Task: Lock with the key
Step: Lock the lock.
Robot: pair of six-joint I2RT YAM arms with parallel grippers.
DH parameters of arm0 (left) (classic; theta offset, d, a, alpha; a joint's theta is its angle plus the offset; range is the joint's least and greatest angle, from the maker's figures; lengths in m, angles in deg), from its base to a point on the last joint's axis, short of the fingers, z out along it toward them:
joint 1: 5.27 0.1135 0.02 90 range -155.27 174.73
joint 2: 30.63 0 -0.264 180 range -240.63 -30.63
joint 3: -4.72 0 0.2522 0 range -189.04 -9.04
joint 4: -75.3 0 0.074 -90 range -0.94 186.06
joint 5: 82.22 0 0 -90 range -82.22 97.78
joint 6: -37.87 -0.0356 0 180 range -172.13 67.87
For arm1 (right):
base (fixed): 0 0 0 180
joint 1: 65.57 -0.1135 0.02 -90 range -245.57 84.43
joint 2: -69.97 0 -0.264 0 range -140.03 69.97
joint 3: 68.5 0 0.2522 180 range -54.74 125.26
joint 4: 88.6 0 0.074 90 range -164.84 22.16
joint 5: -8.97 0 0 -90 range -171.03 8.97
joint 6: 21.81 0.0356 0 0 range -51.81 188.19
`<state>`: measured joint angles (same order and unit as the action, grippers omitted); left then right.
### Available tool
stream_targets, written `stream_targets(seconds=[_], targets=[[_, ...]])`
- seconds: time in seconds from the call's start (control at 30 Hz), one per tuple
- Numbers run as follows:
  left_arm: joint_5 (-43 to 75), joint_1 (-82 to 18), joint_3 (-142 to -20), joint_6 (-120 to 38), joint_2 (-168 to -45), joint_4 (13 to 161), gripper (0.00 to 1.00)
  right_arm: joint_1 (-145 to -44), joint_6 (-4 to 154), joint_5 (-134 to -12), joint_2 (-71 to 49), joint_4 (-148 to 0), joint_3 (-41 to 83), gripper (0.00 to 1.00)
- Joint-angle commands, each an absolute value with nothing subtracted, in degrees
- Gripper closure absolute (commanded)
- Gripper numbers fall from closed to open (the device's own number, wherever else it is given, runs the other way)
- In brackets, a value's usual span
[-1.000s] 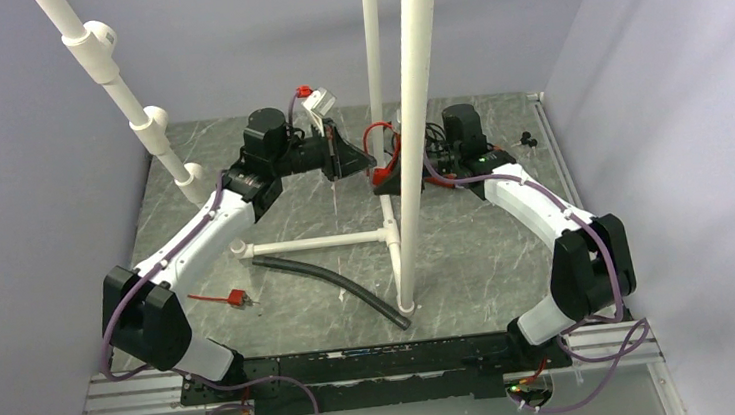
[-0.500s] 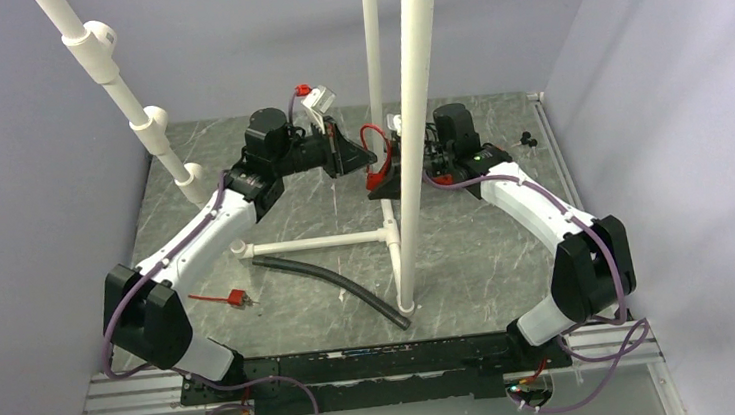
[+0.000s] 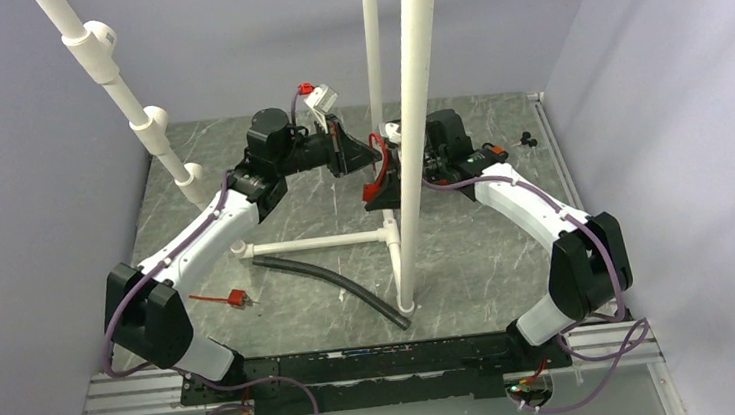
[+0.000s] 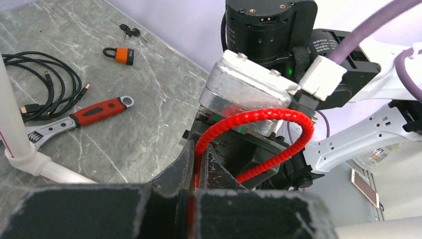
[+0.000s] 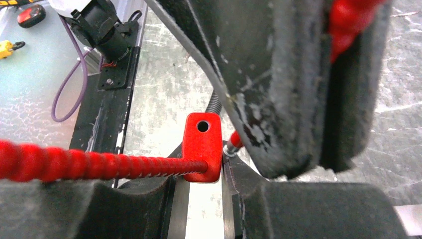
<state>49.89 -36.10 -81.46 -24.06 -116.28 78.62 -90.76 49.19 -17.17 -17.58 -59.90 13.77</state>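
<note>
A red cable lock hangs between my two grippers at the back of the table, beside the tall white pole. My left gripper is shut on the red coiled cable, which runs out between its fingertips in the left wrist view. My right gripper is shut on the red lock body, which has a round hole facing up. The cable's metal tip sits right beside the lock body. The keys lie on the table at the far right, held by neither gripper.
An orange padlock, a red-handled wrench and a coiled black cable lie near the pole. A white pipe frame, a black hose and a small red tool lie nearer the front.
My right gripper has moved only slightly with the lock body, staying close to my left gripper. The left gripper has stayed nearly still with the cable.
</note>
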Motion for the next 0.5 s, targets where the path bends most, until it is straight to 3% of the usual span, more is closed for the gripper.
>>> stream_targets(seconds=[0.0,0.47], targets=[[53.1,-37.5,-82.2,-26.0,-111.9,79.5,1.0,-89.8,50.6,-15.8,-18.1,-61.0,16.4,1.0],[53.3,-38.5,-82.0,-30.9,-112.6,85.6,1.0,-89.5,53.0,-14.2,-18.0,-62.1,17.2,1.0]])
